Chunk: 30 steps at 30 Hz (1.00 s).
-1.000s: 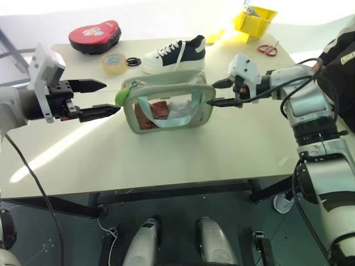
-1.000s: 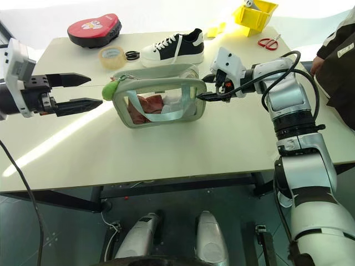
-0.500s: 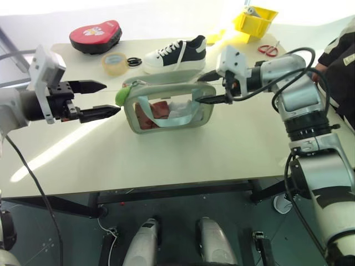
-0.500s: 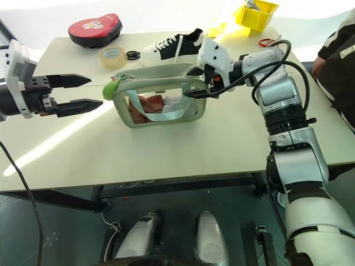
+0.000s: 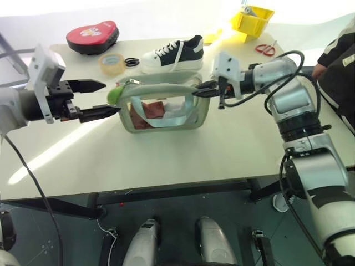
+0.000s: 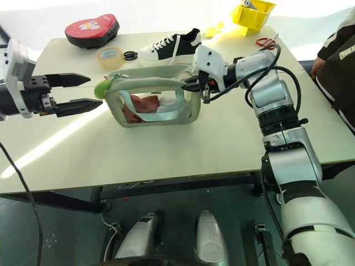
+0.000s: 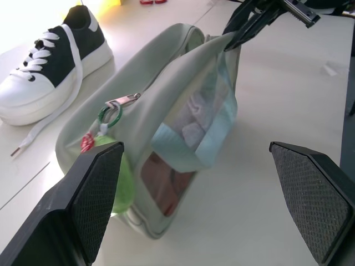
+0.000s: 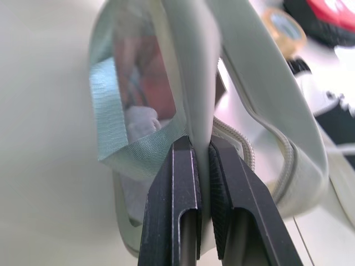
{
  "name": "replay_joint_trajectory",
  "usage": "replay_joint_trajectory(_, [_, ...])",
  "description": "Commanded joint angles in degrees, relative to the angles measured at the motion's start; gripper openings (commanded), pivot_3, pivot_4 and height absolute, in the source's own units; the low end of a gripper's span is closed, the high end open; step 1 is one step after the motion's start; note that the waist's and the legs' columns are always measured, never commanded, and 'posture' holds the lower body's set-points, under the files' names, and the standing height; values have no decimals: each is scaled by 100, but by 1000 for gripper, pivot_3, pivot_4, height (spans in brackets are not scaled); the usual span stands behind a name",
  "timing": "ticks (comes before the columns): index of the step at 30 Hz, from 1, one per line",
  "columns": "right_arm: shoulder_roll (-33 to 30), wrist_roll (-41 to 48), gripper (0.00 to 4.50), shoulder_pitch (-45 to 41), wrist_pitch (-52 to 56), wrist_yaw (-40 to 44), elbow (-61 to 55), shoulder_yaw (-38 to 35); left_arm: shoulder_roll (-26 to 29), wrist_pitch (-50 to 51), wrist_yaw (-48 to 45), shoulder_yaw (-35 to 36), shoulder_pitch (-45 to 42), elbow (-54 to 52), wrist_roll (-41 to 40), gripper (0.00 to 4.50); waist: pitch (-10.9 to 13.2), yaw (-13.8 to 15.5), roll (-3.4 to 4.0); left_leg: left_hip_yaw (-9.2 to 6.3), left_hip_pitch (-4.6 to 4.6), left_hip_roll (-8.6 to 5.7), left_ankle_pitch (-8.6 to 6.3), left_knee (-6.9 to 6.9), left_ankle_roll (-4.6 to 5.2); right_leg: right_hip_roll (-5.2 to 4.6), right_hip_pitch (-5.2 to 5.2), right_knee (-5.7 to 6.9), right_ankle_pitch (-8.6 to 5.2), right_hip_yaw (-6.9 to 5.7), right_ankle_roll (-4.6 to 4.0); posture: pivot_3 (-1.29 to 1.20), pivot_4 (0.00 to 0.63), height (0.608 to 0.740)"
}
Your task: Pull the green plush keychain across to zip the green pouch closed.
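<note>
Two pincers: one at each end of the green pouch (image 5: 165, 105), which stands near the middle of the desk (image 5: 166, 155).
Right pincer (image 5: 204, 90): pinched tight on the pale fabric edge at the pouch's right end; in the right wrist view the fingers (image 8: 176, 205) squeeze the fabric between them.
Left pincer (image 5: 102, 98): spread wide, holding nothing, level with the pouch's left end.
Green plush keychain (image 5: 114, 95): hangs at the pouch's left end from the zipper pull, just beside the tips of the left pincer and not touched by them.
Pouch: clear side shows reddish and white contents.
Far edge of the desk: shoe (image 5: 173, 54), tape roll (image 5: 111, 63) and red case (image 5: 92, 36) behind the pouch.
Far right corner: scissors (image 5: 265, 49), yellow bin (image 5: 253, 19).
</note>
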Motion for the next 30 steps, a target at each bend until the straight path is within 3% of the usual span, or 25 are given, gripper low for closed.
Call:
replay_joint_trajectory(1, [-43,313,57,60,9,213,-634,-168,112,-82,27,232,-74,-63,0,4500,0,11,0,0,0,0,0,1,0,0,0,1,0,0,0,0,150,740])
replay_joint_trajectory(11, [-389,318,57,185,54,598,-675,-173,122,-102,43,244,-79,-46,1,4500,0,16,0,-1,-1,-1,0,3,0,-1,1,0,0,0,0,0,150,740])
replay_joint_trajectory(19, [-247,497,57,320,266,462,-937,-188,146,-177,7,156,-198,92,88,4500,0,10,0,-1,-1,-1,0,2,0,-1,1,1,0,0,0,0,150,740])
replay_joint_trajectory(30, [-251,481,57,341,234,392,-849,-184,264,-693,-317,72,101,1192,681,4500,0,5,0,0,0,-1,0,2,0,-1,0,4,0,0,0,0,150,740])
